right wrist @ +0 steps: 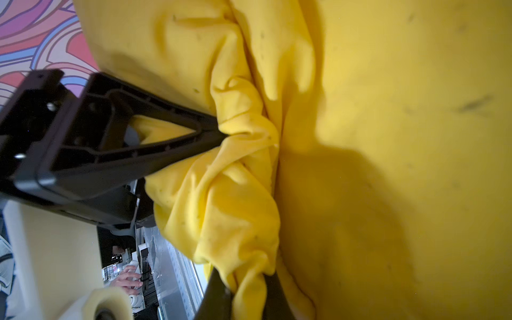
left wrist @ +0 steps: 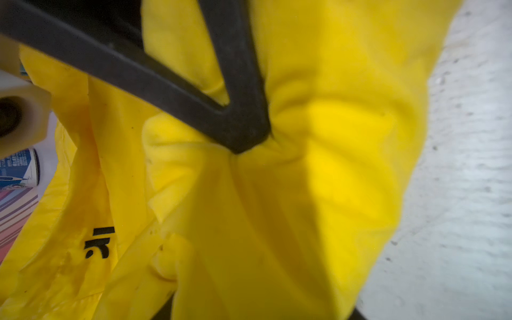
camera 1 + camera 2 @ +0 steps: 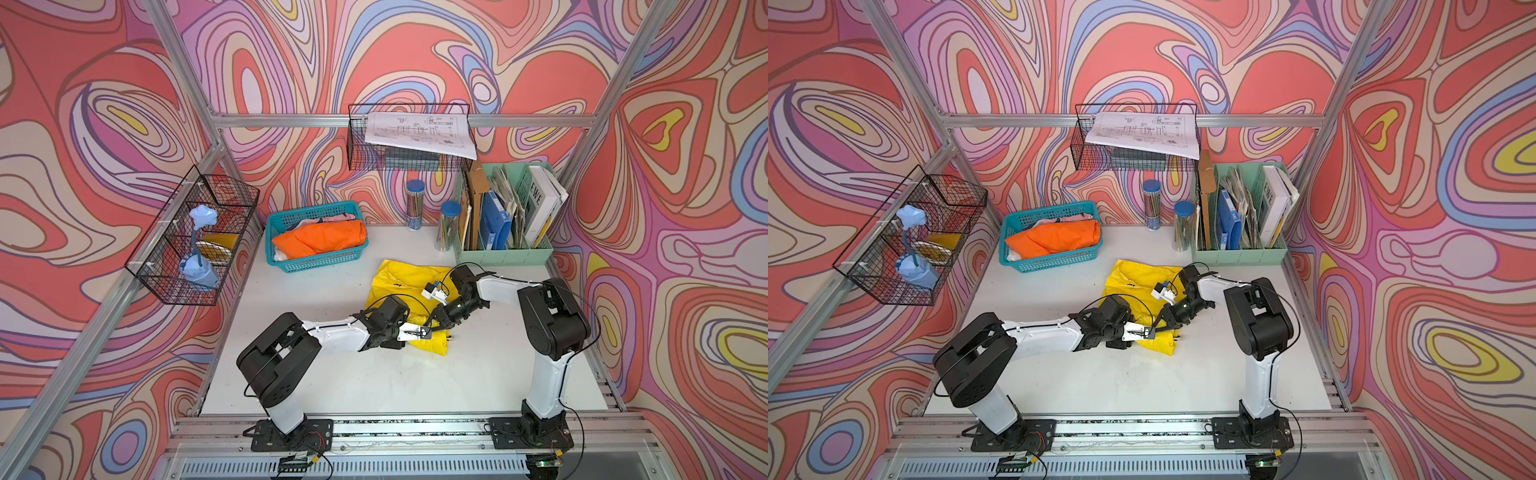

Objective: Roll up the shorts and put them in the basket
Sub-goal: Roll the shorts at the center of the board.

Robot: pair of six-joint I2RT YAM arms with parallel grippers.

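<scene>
shorts (image 3: 409,278): lying mid-table (image 3: 374,374), far part spreading flat, near edge bunching
right gripper (image 3: 436,325): pinching the gathered edge
left gripper (image 3: 424,331): pressing into the same fold, grip impossible to tell
progress: barely beginning, no roll forming

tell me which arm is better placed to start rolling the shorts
Probably right: the right end effector is clamped on the bunched near edge of the shorts; the left end effector sits beside it, grip unclear.
</scene>
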